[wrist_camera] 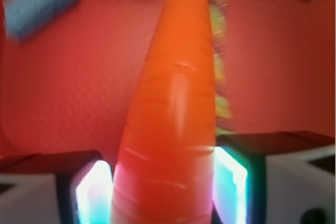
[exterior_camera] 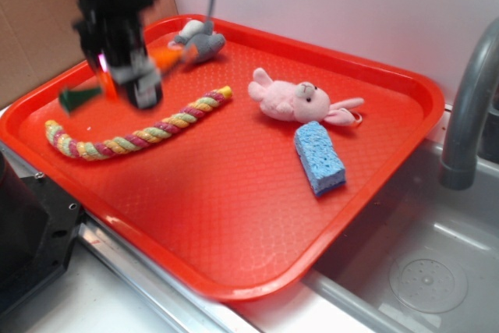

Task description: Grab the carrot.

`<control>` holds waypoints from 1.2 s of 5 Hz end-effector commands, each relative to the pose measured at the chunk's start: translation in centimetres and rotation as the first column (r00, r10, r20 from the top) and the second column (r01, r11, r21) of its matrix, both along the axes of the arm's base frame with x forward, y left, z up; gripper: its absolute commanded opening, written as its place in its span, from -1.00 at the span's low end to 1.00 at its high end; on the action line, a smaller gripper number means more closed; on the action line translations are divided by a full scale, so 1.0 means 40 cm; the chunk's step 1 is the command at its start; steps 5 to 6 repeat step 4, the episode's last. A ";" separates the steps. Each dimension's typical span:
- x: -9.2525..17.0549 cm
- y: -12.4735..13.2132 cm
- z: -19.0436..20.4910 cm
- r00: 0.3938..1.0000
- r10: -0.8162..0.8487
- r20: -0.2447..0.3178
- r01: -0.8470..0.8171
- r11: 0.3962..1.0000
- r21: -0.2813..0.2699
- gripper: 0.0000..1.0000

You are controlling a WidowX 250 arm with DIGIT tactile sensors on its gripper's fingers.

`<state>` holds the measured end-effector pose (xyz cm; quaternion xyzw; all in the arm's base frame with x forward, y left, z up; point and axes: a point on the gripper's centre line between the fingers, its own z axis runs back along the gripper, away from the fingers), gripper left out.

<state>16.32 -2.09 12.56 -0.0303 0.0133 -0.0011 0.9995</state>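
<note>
At the tray's (exterior_camera: 234,216) far-left corner the hand (exterior_camera: 125,76) sits clenched on the carrot (exterior_camera: 165,58), w/ the green stem (exterior_camera: 79,97) poking out left and the orange taper out right toward the grey plush (exterior_camera: 199,41). The exterior view is motion-blurred there, but the carrot is clearly off the tray, lifted well clear of it. The wrist view settles the grip: carrot (wrist_camera: 173,119) runs straight up the middle, both pads (wrist_camera: 228,182) pressed against its thick end, tray surface behind.

Progress, as a judgement: the grab itself looks done, or v. nearly. Approach and closing are over; what's left is prob. only a clean hold w/o slip. The carrot is glossy and tapered, so it could slide out toward the thin end if the squeeze is light.

Other stuff is untouched and apart from the hand: rope (exterior_camera: 140,134) lies just below it, pink bunny (exterior_camera: 296,100) and blue sponge (exterior_camera: 319,158) well off to the right. Sink and faucet (exterior_camera: 472,107) beside the tray, bench under it.
</note>
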 end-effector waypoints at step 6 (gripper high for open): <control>-0.004 0.083 0.202 0.970 0.172 0.171 -0.183 0.982 0.050 -1.00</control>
